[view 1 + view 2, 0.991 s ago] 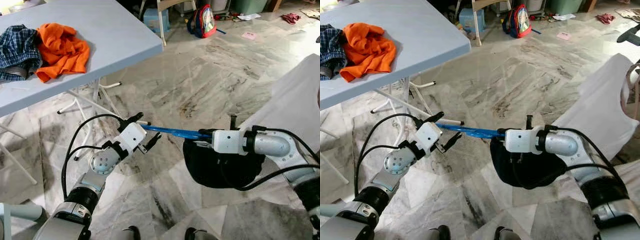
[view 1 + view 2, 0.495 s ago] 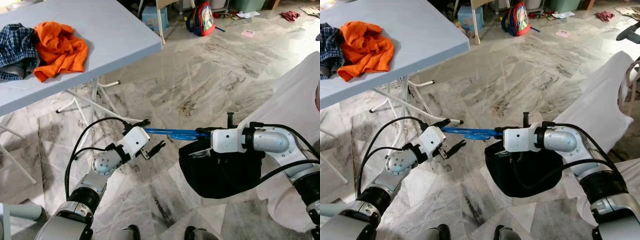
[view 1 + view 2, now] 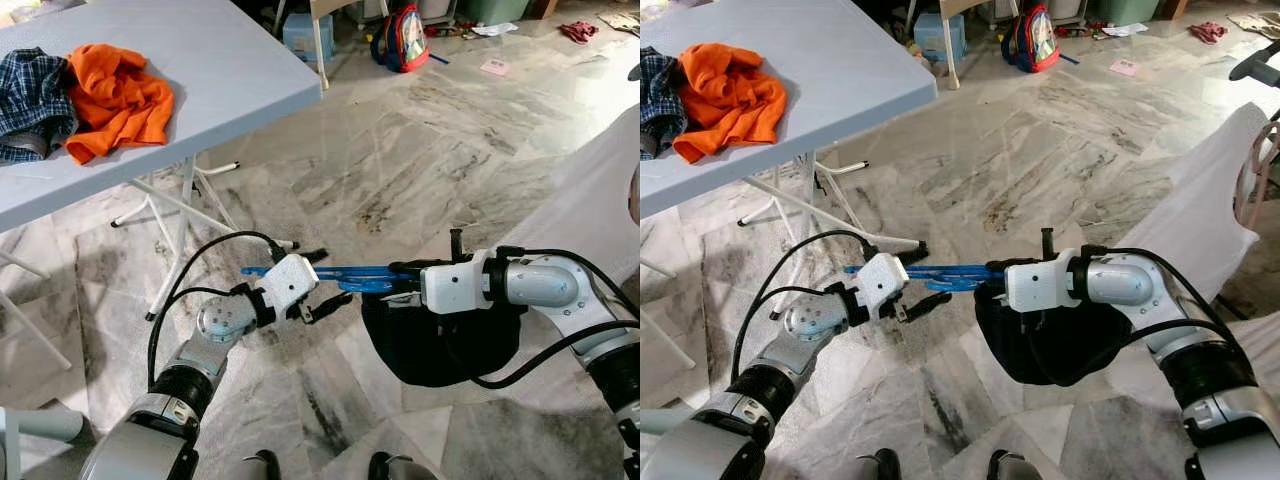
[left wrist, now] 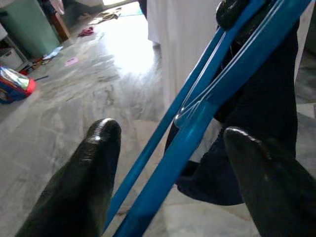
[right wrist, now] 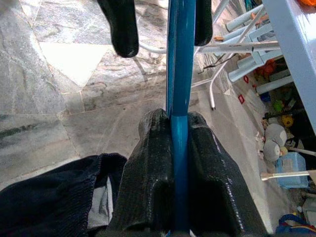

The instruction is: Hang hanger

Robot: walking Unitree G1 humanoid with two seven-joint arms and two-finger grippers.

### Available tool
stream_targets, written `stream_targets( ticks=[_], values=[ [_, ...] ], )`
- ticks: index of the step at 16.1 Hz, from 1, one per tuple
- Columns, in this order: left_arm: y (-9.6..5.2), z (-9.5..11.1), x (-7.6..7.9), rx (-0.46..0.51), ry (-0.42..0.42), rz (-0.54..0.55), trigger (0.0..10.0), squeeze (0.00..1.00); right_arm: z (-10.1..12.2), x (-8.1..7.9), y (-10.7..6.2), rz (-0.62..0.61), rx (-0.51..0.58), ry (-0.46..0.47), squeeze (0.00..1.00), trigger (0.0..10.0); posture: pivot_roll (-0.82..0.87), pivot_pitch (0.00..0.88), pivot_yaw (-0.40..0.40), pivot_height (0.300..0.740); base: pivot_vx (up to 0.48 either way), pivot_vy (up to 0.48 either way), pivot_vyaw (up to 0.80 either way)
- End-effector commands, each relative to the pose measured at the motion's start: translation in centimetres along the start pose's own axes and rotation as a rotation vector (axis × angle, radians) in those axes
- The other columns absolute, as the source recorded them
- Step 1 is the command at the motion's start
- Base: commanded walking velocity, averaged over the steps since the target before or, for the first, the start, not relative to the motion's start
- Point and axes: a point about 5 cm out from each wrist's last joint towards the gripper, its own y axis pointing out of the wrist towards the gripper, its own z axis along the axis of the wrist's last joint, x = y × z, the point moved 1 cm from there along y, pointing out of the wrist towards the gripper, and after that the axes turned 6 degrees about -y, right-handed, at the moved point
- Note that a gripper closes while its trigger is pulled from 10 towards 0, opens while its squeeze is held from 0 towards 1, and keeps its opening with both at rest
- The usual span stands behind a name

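The blue hanger (image 3: 360, 276) is held roughly level above the marble floor (image 3: 420, 140), between the two arms and in front of the robot. The right pincer (image 5: 170, 148) is pressed together on the hanger's bar, and a dark garment (image 3: 440, 335) is draped from the hanger below that pincer. The left pincer (image 4: 173, 148) is spread, with one black finger on each side of the hanger's blue bars; whether either finger touches them cannot be told. The light blue counter (image 3: 230, 70) is seen to the robot's left, well apart from the hanger, carrying an orange cloth (image 3: 115, 100) just beside a checked cloth (image 3: 35, 95). A white fabric (image 3: 1200, 220) is seen at the right.
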Motion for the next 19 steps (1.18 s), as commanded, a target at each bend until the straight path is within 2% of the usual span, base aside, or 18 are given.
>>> stream_targets(
  ticks=[1, 5, 19],
  values=[
    [-0.1, -0.3, 0.1, -0.019, -0.008, -0.023, 0.0, 0.0, 0.6, 0.5, 0.1, 0.007, 0.029, -0.041, 0.0, 10.0, -0.03, 0.23, 0.052, 0.74, 0.0, 0.0, 0.0],
    [-0.2, -0.4, 0.3, -0.032, -0.014, -0.079, 0.0, 0.0, 0.7, 0.4, 0.3, 0.011, 0.032, -0.047, 0.0, 10.0, -0.03, 0.223, 0.051, 0.74, 0.0, 0.0, 0.0],
    [-0.3, -1.2, 1.7, -0.058, -0.046, -0.165, 0.0, 0.0, 0.6, 0.6, 0.4, 0.028, 0.036, -0.067, 0.0, 10.0, -0.02, 0.218, 0.038, 0.74, 0.0, 0.0, 0.0]
  ],
)
